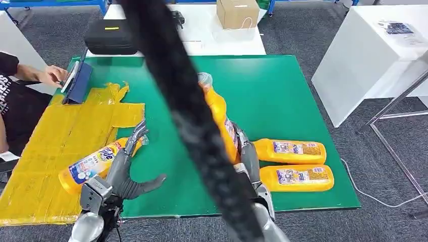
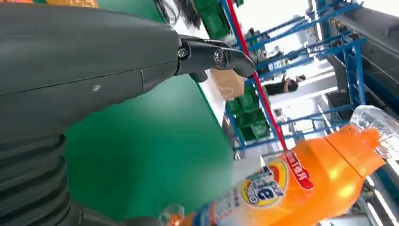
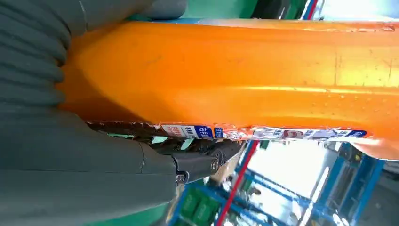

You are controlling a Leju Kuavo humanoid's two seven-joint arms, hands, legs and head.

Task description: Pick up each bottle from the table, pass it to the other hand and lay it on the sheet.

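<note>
Right hand grips orange detergent bottle, raised upright over green desk. Left hand released, fingers spread, near yellow sheet. Step: handover pending. Next: bring bottle into left hand's grasp, then release right.

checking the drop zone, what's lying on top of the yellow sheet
One orange bottle lies on the yellow sheet, near its green-mat edge. The left hand covers part of the bottle.

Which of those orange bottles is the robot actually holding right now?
The bottle standing upright mid-table, gripped by the right hand. The pair of bottles beside it lies on the green mat, and another bottle lies on the yellow sheet.
</note>
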